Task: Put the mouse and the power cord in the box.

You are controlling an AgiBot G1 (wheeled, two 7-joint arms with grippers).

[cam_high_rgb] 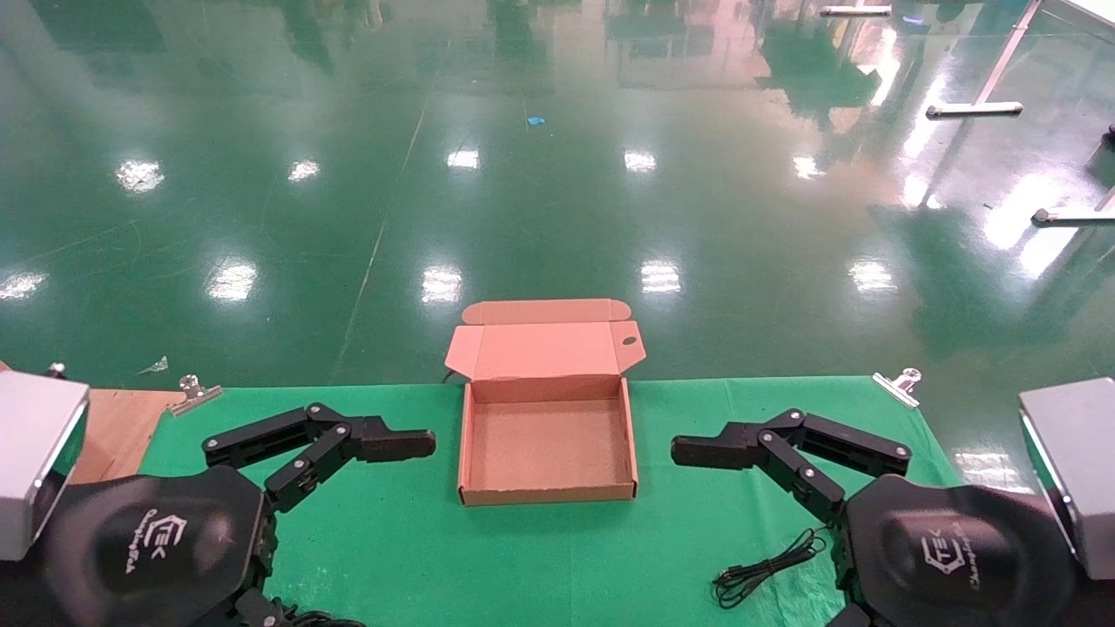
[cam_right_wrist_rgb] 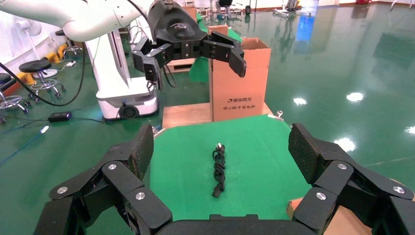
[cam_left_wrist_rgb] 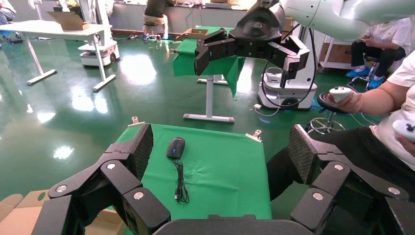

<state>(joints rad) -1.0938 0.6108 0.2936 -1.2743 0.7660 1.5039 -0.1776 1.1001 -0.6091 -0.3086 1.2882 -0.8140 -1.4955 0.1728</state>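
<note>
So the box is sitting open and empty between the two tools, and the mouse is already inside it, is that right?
Not quite. The box does sit open and empty between the left tool and the right tool, both open, but the mouse is not inside it. The left wrist view shows it lying on the green cloth, its thin cable trailing beside it.

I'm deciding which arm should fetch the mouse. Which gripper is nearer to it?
The right gripper: the mouse's cable lies by it, right of the box. The left gripper hovers left of the box.
</note>
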